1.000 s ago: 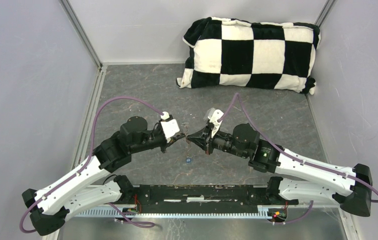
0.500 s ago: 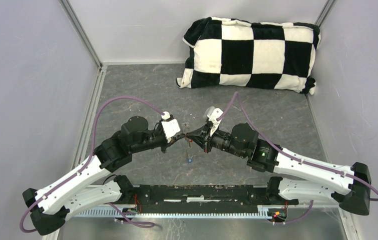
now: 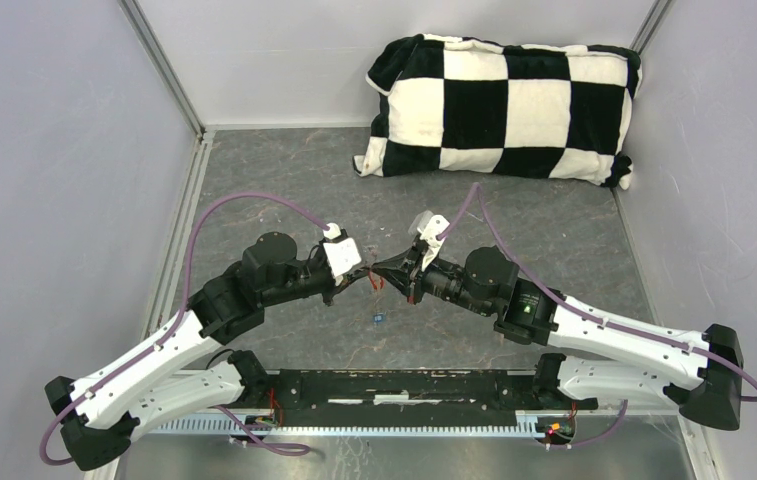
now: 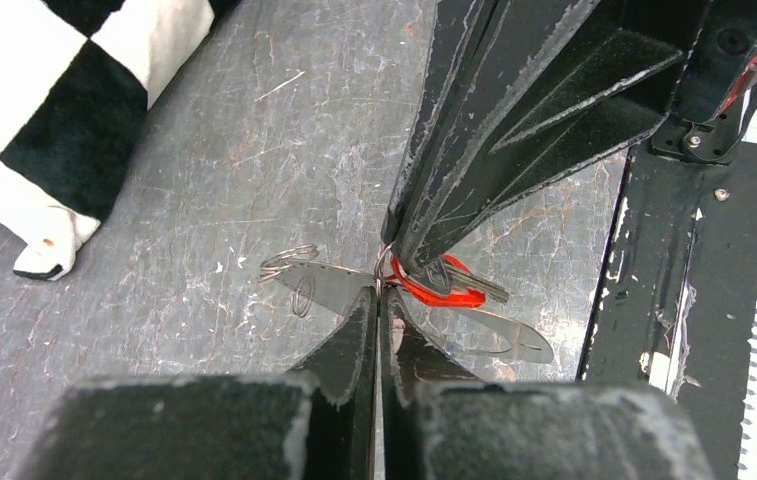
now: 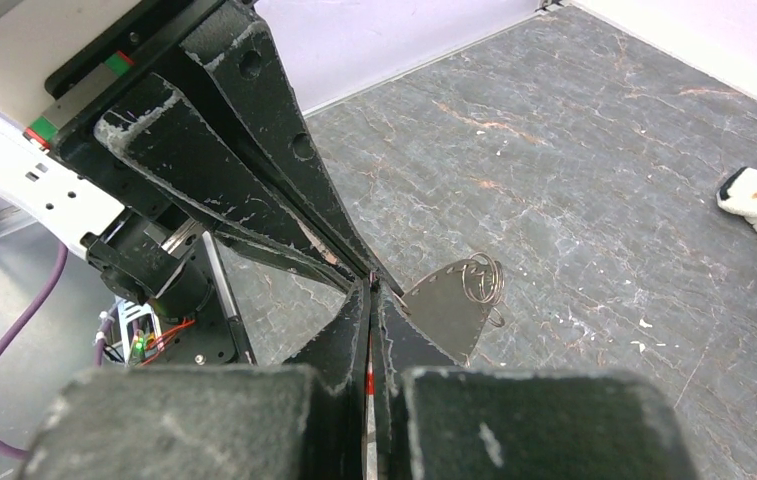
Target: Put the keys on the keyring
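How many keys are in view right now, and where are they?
2. The red key is pinched in the right gripper, against the left gripper, which holds the keyring. The blue key lies loose on the table, nearer the arm bases.

— Where is the red key [image 4: 444, 294]?
— At the tips of the right gripper [image 4: 395, 262], whose fingers come down onto it pressed together.
— And the left gripper [image 4: 381, 300]?
— Just left of the red key, fingers closed on the grey keyring [image 4: 326, 287], which spreads left of and below the key.
— Anything else?
— A chequered pillow [image 4: 54, 90], far up-left of the key.
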`<action>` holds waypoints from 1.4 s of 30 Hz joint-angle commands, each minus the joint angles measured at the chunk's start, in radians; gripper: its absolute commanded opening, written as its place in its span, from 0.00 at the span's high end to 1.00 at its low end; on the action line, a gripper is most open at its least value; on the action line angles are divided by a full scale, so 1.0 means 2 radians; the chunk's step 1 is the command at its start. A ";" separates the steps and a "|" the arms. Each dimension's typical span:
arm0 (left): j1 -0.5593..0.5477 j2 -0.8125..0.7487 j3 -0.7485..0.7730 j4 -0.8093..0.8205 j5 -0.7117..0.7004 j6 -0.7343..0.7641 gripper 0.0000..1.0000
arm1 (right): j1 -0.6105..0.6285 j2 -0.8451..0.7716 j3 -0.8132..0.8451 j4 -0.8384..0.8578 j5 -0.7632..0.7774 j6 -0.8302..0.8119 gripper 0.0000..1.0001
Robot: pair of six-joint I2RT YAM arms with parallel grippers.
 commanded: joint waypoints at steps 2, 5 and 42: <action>0.002 -0.004 0.011 0.014 0.000 -0.017 0.98 | 0.003 0.006 0.013 0.012 0.019 0.005 1.00; 0.002 -0.005 0.011 0.014 0.001 -0.015 0.98 | 0.002 0.010 0.015 0.007 0.024 0.006 1.00; 0.002 -0.045 -0.010 0.074 0.031 -0.003 0.98 | -0.002 -0.028 -0.031 0.032 0.056 0.062 1.00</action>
